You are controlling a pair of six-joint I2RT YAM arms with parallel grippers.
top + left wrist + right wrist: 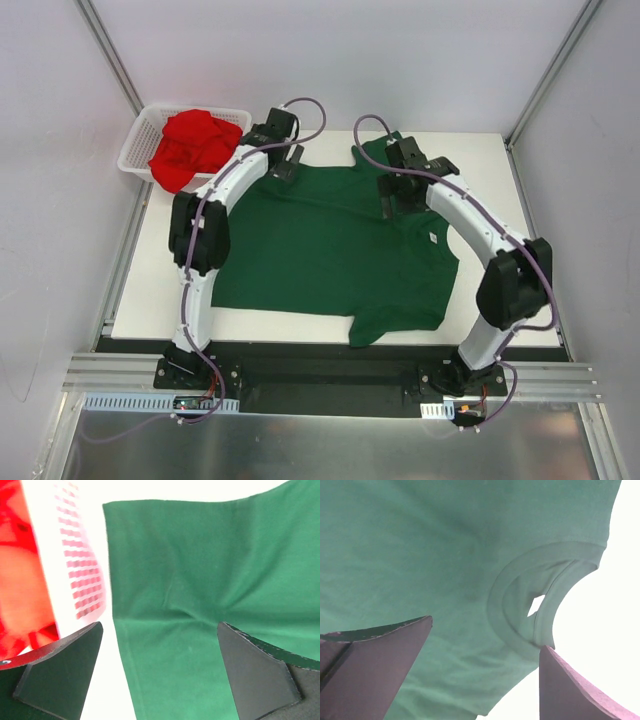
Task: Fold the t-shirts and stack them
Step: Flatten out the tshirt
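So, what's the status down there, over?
Left pincer, right pincer open, empty. Green t-shirt spread flat; red t-shirt heaped in basket. Nothing in the way.

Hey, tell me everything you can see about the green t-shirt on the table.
The green t-shirt is dark green soft cloth with short sleeves and a round collar, a small white label at the neck. It lies spread nearly flat on the white table, neck toward the right, slightly wrinkled, unfolded. Both arms reach over it, the left end effector and right end effector open, gripping nothing.
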